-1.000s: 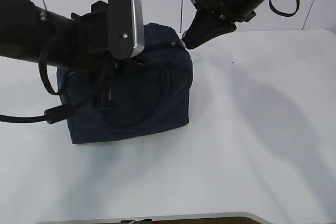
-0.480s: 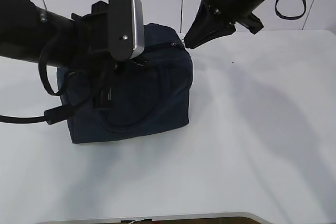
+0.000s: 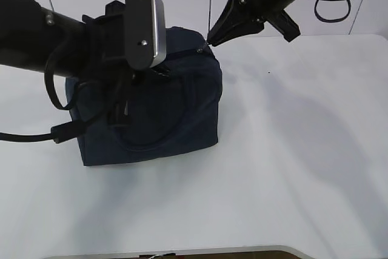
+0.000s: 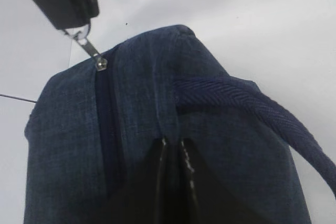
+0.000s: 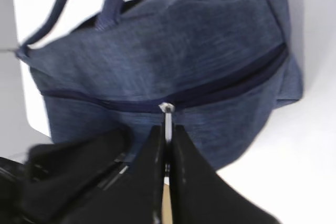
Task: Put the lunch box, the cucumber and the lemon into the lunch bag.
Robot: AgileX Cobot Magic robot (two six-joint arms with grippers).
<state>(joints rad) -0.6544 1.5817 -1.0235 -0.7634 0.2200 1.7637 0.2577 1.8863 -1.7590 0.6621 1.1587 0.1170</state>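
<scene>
The lunch bag (image 3: pixel 148 110) sits on the white bench (image 3: pixel 291 168), and everything here is told from the bag. It is dark blue cloth, so I think it is soft and light and will sag or slide if pulled hard. It needs one tool to hold it down while the other pulls.

On the bag's left side, the left tool (image 4: pixel 171 182) has its two black fingers squeezed together on a fold of cloth at the top of the bag, beside the zipper line (image 4: pixel 107 129). A loop handle (image 4: pixel 252 108) lies just to the right of that pinch.

At the bag's far right top corner, the right tool (image 5: pixel 166 174) is clamped on the small metal zipper pull (image 5: pixel 166 121). The pull is thin, hard and shiny, so it could slip out. It is the best place to grab to work the zipper.

The zipper looks shut along the part we can see. The lunch box, the cucumber and the lemon are not in sight, so I cannot tell if they are inside. The left arm hides much of the bag's top.
</scene>
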